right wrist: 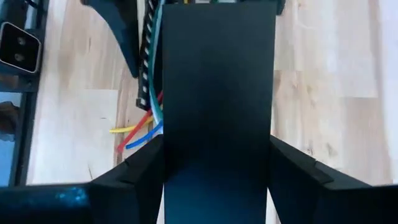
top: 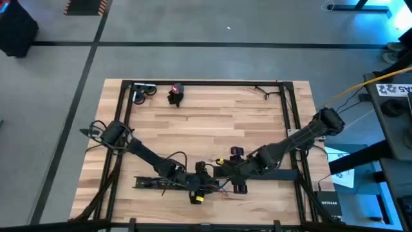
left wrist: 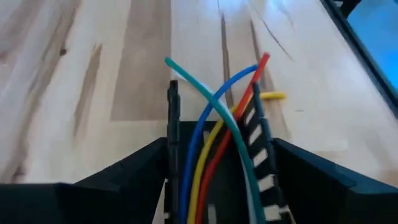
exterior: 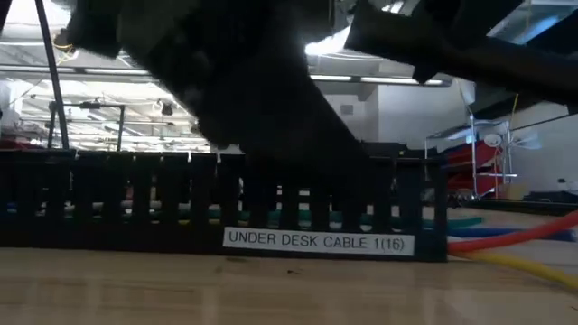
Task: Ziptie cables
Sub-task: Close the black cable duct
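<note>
Filling the right wrist view, a flat black cover panel (right wrist: 217, 106) sits clamped in the right tool (right wrist: 217, 171), while the left tool (left wrist: 217, 180) grips the slotted cable duct (left wrist: 258, 146) by its side walls, the cables lying inside it, with the zip-tie still to come.

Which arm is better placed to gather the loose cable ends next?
Left, likely. The cables run straight out between the left gripper and its fingers, ends fanned ahead. The right gripper is occupied: shut on the flat black cover, cables off to its side.
</note>
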